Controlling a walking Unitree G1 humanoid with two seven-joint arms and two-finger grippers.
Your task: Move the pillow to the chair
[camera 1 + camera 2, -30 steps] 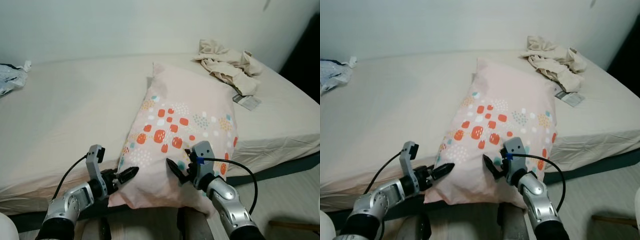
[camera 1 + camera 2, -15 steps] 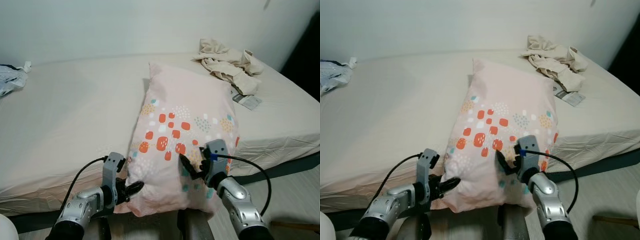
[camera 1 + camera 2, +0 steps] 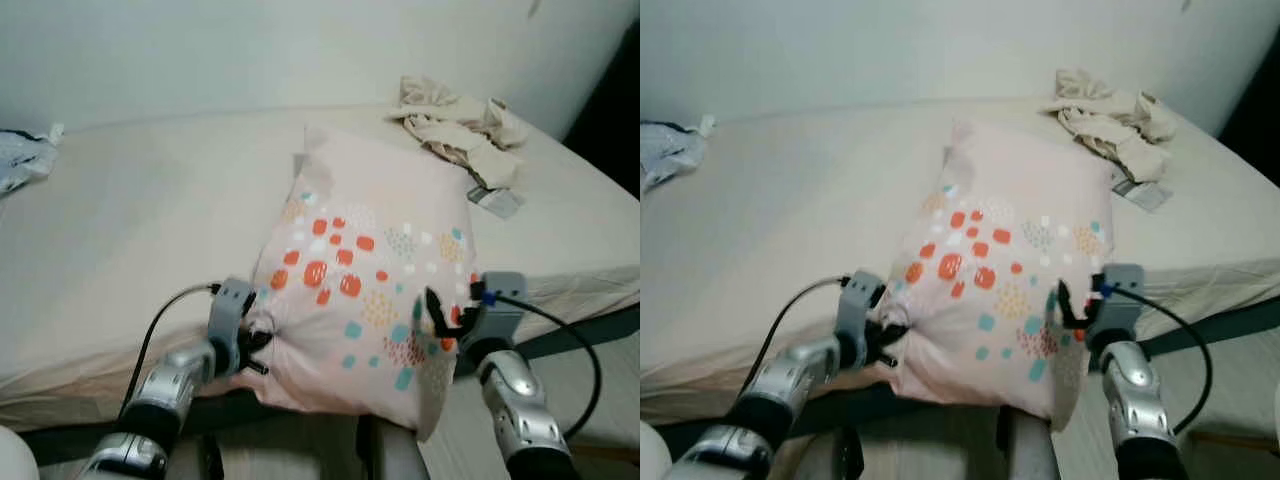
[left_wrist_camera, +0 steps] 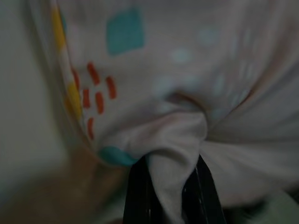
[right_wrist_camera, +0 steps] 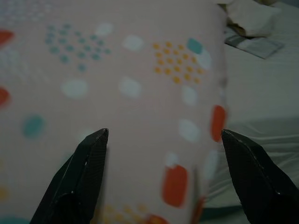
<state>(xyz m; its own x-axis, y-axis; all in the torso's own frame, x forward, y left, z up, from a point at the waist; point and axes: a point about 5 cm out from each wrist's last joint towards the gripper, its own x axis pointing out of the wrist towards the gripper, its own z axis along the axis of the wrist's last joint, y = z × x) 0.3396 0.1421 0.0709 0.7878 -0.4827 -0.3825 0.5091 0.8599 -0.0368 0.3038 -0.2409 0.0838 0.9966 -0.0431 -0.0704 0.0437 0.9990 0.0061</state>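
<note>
Left end effector (image 3: 256,343): now clamped on a bunched fold at the pillow (image 3: 375,270) near corner; half a second ago its fingers lay apart just under that edge. Wrist view confirms cloth pinched between the fingers (image 4: 140,196).

Right end effector (image 3: 440,315): has shifted outward to the pillow's right side, fingers spread wide, cloth between them, not yet gripped.

Pillow: near end pulled over the bed (image 3: 120,220) edge. Judgement: one-sided hold only; lift awaits right closure.

Beyond: crumpled cloth (image 3: 460,125).

blur: head views soft | left end effector (image 4: 170,196) tips buried in pillow (image 3: 370,290) fabric
</note>
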